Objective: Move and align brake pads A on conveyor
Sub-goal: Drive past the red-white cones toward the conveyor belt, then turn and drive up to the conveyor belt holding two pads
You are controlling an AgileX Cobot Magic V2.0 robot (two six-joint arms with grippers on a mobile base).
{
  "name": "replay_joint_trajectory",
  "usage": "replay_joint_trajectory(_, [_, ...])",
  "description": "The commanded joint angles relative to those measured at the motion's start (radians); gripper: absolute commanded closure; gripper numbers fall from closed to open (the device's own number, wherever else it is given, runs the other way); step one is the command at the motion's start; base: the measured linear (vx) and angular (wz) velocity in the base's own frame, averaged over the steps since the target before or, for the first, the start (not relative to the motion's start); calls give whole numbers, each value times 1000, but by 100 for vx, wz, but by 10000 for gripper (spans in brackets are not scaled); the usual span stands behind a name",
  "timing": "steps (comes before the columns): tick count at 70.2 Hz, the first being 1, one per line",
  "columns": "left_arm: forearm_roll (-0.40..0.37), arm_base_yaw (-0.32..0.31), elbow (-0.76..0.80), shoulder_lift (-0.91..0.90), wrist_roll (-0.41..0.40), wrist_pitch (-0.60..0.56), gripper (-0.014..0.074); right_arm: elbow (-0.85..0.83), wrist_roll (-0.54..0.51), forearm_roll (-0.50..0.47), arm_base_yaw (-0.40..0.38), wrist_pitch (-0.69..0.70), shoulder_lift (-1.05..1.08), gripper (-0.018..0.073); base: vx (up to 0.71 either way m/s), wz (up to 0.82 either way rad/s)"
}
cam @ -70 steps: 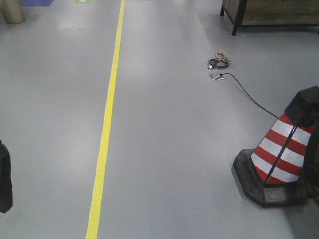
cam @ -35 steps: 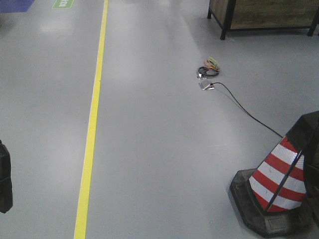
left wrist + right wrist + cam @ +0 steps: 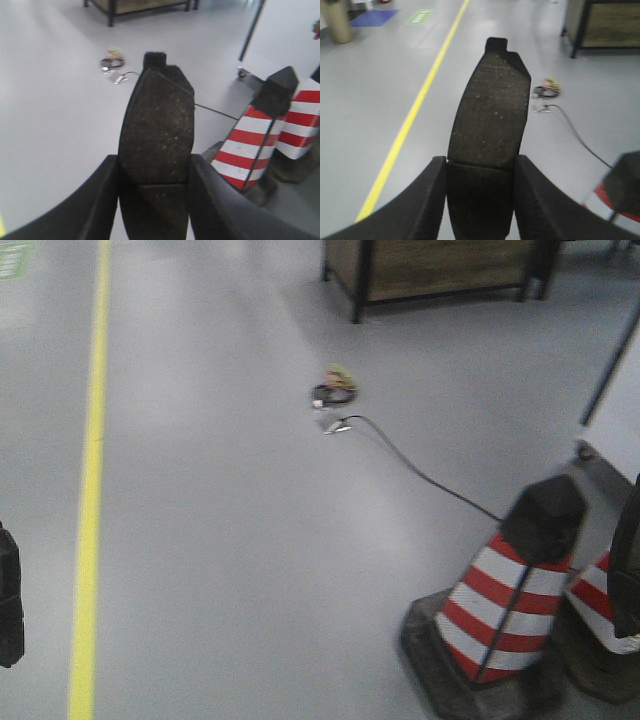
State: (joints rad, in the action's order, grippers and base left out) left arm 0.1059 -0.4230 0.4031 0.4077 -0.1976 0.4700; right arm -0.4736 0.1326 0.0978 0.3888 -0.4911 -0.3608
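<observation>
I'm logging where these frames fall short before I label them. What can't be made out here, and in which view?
- Conveyor: in no view; only floor shows.
- Brake pad in the left gripper, left wrist view: lower end cut by the bottom edge, sides hidden by the fingers.
- Brake pad in the right gripper, right wrist view: likewise.
- Remaining brake pads: out of frame everywhere.
- Cable bundle, front view: blurred, too small to identify.

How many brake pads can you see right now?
2: one brake pad held between the left gripper's fingers, another brake pad held by the right gripper. No conveyor is in view; others may be elsewhere.
</observation>
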Motion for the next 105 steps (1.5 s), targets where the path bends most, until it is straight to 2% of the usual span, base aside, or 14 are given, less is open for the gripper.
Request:
replay_joint_trajectory(1, [2, -7, 30, 6, -1, -90, 443, -29, -7, 10, -1, 97, -5, 562, 22, -76])
replay_joint_trajectory(105, [2, -7, 30, 6, -1, -90, 443, -29, -7, 10, -1, 97, -5, 562, 18, -76])
